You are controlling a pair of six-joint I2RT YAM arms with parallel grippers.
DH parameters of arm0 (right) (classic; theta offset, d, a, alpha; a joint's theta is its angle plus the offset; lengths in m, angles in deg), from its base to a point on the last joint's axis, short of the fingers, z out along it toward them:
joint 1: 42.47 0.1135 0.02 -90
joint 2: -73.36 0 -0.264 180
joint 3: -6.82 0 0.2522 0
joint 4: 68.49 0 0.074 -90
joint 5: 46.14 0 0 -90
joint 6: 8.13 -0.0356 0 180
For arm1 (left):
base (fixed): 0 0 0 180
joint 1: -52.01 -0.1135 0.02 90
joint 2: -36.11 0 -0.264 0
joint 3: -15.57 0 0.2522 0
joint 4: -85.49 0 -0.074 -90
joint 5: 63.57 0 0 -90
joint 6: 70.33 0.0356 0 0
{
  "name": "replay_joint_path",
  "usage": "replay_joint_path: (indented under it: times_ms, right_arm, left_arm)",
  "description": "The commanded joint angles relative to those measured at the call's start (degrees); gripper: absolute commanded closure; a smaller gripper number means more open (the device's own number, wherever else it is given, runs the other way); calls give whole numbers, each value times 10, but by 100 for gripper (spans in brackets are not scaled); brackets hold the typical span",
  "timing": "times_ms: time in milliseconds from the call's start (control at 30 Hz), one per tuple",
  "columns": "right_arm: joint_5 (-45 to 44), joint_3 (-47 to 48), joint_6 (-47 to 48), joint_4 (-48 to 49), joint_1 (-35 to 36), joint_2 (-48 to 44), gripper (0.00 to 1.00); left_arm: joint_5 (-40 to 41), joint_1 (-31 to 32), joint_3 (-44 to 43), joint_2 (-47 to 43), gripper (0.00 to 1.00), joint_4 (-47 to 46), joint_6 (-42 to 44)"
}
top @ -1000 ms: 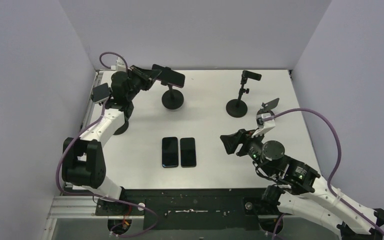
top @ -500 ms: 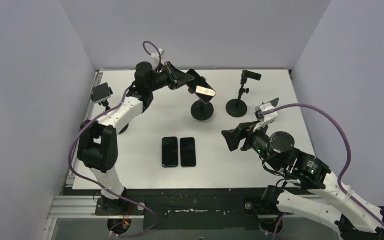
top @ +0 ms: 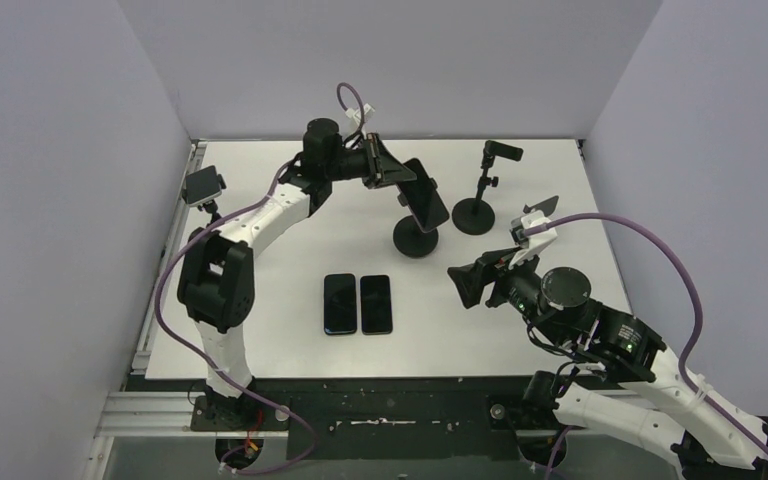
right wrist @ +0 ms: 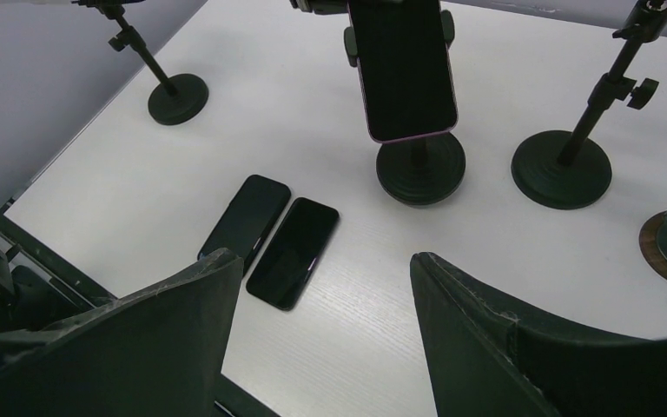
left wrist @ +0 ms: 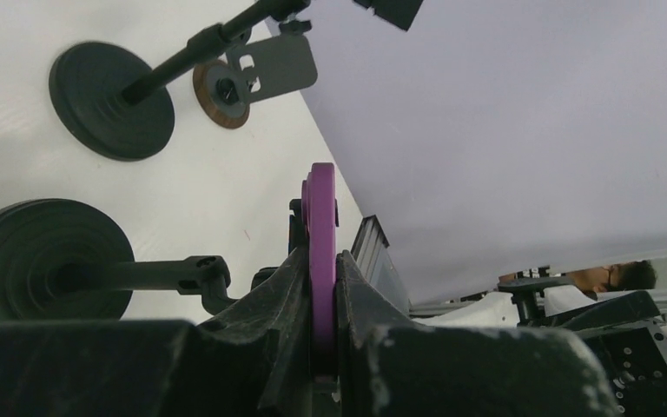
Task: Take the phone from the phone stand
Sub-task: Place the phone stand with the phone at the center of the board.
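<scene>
A phone in a purple case (top: 426,203) sits tilted in the clamp of a black phone stand (top: 416,239) at the middle back of the table. My left gripper (top: 400,180) is shut on the phone's upper edge. In the left wrist view my fingers pinch its purple edge (left wrist: 320,226), with the stand's base (left wrist: 35,261) to the left. The right wrist view shows the phone's dark screen (right wrist: 404,65) above the stand's base (right wrist: 420,169). My right gripper (top: 465,285) is open and empty, hovering right of centre (right wrist: 326,261).
Two dark phones (top: 340,303) (top: 375,303) lie flat side by side at the table's centre. An empty stand (top: 475,215) is right of the held one. Another stand with a squarish grey head is at the far left. A small holder (top: 540,210) sits at the right.
My left gripper, shut on the phone, has swept right and a little nearer. The stand has moved with it from back left to beside the empty stand. My right gripper barely moved.
</scene>
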Motion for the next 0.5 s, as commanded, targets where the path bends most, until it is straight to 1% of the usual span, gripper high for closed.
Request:
replay_joint_path:
  times_ms: [0, 300, 467]
  right_arm:
    - [-17, -4, 4, 2, 4, -1, 28]
    - [-9, -13, 3, 13, 4, 8, 28]
    - [-31, -30, -17, 21, 4, 4, 28]
  left_arm:
    - [-54, 8, -47, 11, 100, -9, -2]
    - [-70, 13, -49, 21, 100, 7, -3]
    - [-72, 12, -41, 27, 100, 5, -3]
